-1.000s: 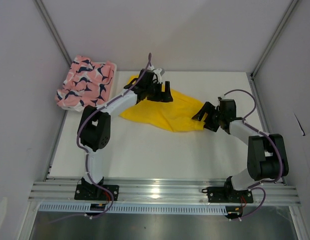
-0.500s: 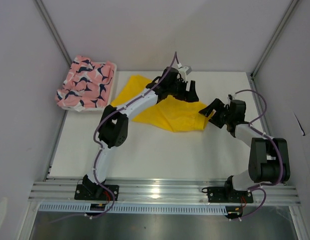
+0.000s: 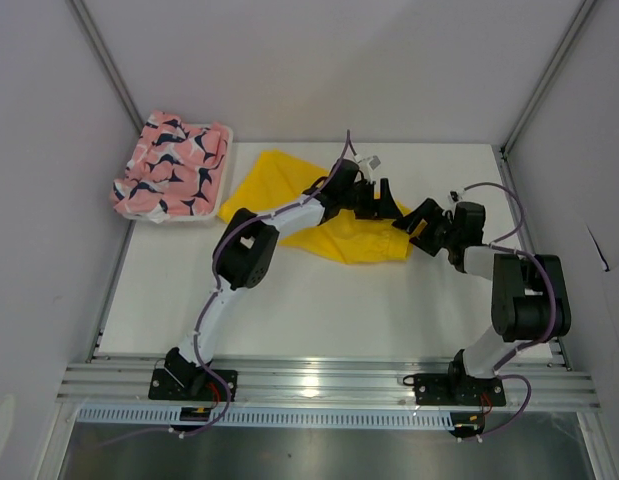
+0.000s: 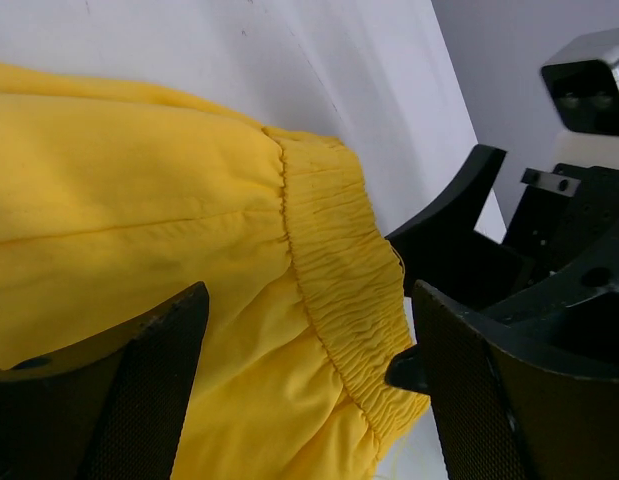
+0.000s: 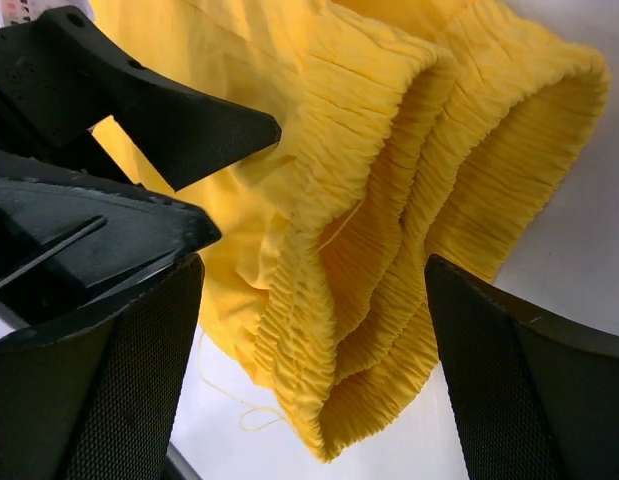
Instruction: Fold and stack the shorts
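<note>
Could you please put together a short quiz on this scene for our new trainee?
1. Which part of the yellow shorts does the right gripper hover over?
2. Where are the pink printed shorts? A: at the far left corner of the table. B: under the yellow pair. C: in the right gripper.
3. True or false: the left gripper stands open over the yellow shorts.

Key: 1. The elastic waistband. 2. A. 3. True.
</note>
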